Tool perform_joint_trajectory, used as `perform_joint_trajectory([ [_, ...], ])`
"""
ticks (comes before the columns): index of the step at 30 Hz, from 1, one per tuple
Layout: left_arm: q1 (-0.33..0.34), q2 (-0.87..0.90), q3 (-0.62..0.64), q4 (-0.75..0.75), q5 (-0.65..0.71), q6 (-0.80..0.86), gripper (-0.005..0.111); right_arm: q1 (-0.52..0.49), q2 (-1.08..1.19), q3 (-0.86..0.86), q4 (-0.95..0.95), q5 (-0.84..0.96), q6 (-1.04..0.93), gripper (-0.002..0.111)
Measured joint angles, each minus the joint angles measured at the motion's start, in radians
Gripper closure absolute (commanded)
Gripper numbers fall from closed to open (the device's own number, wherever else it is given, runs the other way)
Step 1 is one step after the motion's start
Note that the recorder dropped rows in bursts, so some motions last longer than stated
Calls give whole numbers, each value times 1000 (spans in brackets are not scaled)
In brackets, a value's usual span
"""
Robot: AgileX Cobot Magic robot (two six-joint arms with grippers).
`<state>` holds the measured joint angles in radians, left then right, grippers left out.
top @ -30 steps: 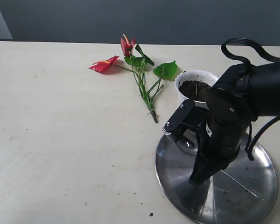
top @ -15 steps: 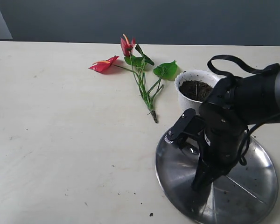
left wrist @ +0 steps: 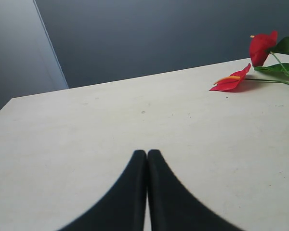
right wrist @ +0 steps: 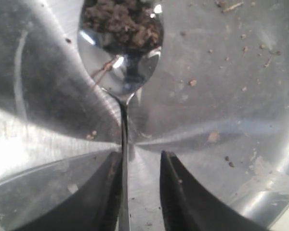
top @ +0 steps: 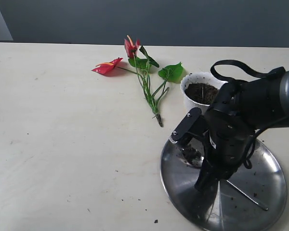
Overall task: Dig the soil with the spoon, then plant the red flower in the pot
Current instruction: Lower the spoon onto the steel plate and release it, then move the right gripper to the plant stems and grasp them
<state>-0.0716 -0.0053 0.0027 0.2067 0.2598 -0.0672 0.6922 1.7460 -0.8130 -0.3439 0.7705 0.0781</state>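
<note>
Right pincer (right wrist: 140, 159) newly apart, spoon (right wrist: 121, 62) between its jaws.

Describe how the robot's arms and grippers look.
The right arm is matte black, with rounded cylindrical housings and a black cable looping above it. The right gripper and left gripper each have two smooth black fingers that curve and taper to narrow tips. No markings show.

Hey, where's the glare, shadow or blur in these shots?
Right wrist view: plate throws streaky glare, spoon bowl mirrors bright spots, fingers look soft. Exterior view: plate shines, flower casts a faint shadow, all fairly sharp. Left wrist view: left gripper is a dark soft-edged shape, table evenly lit.
</note>
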Motion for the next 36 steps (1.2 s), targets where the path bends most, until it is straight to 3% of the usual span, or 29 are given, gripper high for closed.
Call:
perform_joint_trajectory([
  [8,0,0,0,0,0,0,105,0,-28,-46,-26,2,80,79],
  [21,0,0,0,0,0,0,105,0,-97,-303,44,-12,123,79],
  [28,0,0,0,0,0,0,105,0,-24,-426,76,-88,172,50],
  [36,0,0,0,0,0,0,105,-2,222,-619,68,-146,196,50],
])
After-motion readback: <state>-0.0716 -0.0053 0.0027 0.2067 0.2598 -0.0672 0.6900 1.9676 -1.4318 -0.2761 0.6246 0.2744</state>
